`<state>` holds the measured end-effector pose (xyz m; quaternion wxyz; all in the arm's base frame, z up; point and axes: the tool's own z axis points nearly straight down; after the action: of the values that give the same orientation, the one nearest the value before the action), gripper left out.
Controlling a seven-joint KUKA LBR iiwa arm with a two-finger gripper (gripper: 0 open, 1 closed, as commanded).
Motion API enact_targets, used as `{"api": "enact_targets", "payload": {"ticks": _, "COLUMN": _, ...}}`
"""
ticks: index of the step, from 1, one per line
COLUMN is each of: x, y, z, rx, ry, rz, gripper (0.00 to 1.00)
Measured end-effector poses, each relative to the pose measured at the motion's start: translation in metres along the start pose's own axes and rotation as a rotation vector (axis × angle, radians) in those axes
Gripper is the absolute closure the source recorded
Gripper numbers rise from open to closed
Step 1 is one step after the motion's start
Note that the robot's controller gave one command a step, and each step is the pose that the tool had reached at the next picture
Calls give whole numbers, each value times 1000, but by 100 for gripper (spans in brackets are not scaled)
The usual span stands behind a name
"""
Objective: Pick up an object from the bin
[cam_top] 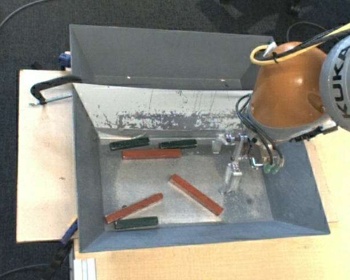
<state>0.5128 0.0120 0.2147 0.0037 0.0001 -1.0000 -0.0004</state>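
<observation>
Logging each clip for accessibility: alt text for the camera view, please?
The gripper hangs low in the right of the grey bin, beside a slanted red bar. Along the back wall lie two green bars and a level red bar; at the front left, a tilted red bar and a third green bar.

Grey bin (pixel 84 179) holds red-brown bars (pixel 195 195) and dark green bars (pixel 136 222)

A single camera looks steeply down, tilted a little to one side, on the grey metal bin (pixel 163 57); the whole bin is framed; the orange-covered arm (pixel 291 86) enters at right.
</observation>
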Motion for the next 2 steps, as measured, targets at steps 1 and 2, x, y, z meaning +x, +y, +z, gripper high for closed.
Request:
{"api": "enact_targets", "payload": {"ticks": 1, "x": 20, "y": -11, "z": 149, "rx": -1, "ry": 1, "rz": 152, "gripper": 0}}
{"api": "enact_targets", "payload": {"ticks": 2, "x": 17, "y": -11, "z": 145, "rx": -1, "ry": -7, "rz": 152, "gripper": 100}}
